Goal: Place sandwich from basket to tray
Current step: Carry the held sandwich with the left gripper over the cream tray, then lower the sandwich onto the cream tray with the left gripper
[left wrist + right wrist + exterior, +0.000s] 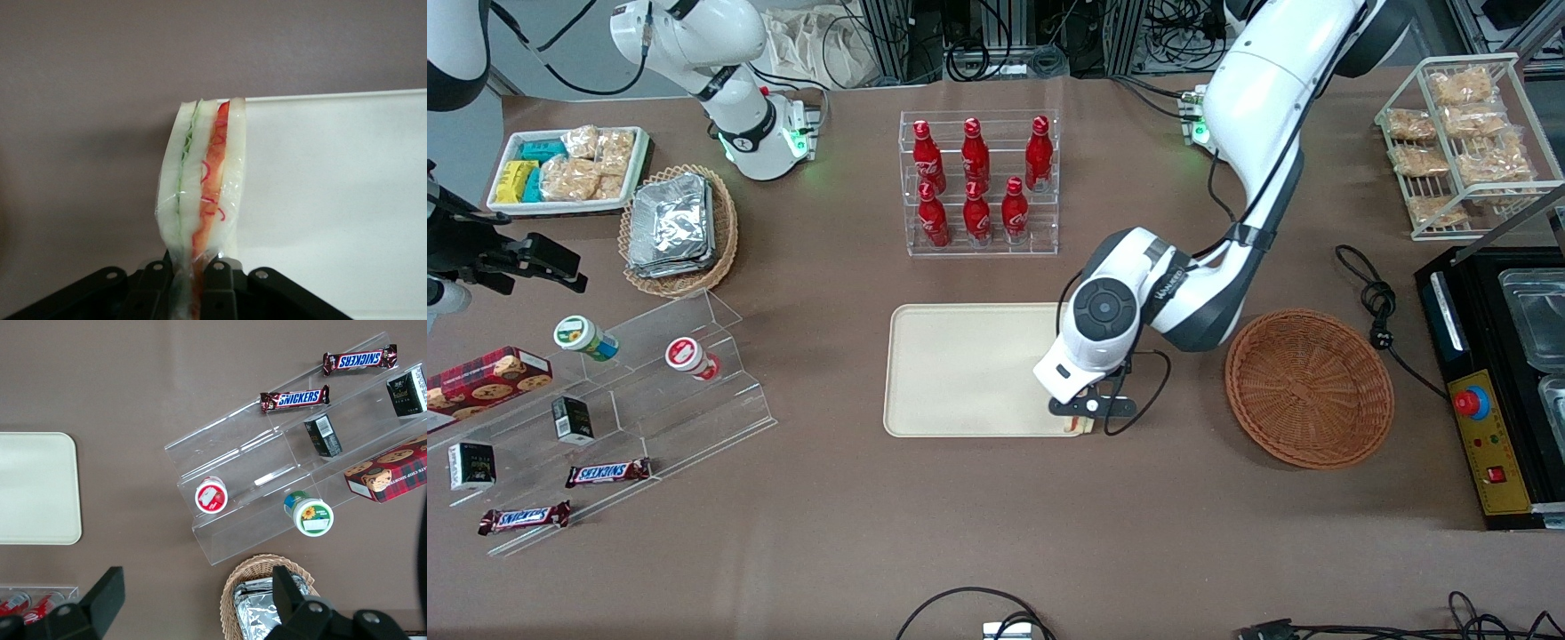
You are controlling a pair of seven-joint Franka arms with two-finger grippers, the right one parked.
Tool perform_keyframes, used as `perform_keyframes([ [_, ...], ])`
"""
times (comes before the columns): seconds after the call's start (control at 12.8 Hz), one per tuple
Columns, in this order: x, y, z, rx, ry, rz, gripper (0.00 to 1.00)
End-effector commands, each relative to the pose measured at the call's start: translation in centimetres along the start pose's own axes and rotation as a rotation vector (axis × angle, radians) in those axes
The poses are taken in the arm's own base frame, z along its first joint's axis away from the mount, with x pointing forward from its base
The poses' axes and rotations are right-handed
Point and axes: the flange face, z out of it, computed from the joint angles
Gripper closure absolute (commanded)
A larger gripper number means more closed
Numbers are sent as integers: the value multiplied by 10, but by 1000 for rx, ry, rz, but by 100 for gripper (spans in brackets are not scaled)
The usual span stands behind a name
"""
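My left gripper (pixel 1087 418) hangs over the corner of the cream tray (pixel 960 369) nearest the front camera and the orange-brown wicker basket (pixel 1309 388). It is shut on the sandwich (pixel 203 180), a wrapped white-bread wedge with a green and an orange-red filling layer; the black fingers (pixel 155 283) pinch its thin end. Only a sliver of the sandwich (pixel 1082 425) shows under the hand in the front view. The wedge sits right at the tray's rim (pixel 333 97), with brown table on one side and tray surface on the other. The basket holds nothing.
A clear rack of red bottles (pixel 978 182) stands farther from the front camera than the tray. A black machine (pixel 1494 382) and a wire rack of bagged snacks (pixel 1463 142) lie toward the working arm's end. Acrylic steps with snacks (pixel 605 400) and a paler foil-pack basket (pixel 679 229) lie toward the parked arm's end.
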Motion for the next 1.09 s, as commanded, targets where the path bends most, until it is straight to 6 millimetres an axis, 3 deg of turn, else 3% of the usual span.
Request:
perform_keyframes([
  [0.0,-3,14,14,5,28,-1,100],
  [0.23,-9,21,35,6,21,13,100],
  [0.55,-8,23,42,-3,28,1,100],
  [0.62,-9,23,43,-1,27,3,84],
  [0.7,-10,22,46,3,23,2,35],
  [0.78,-11,22,48,4,31,6,0],
  [1.02,-11,26,48,-15,62,13,0],
])
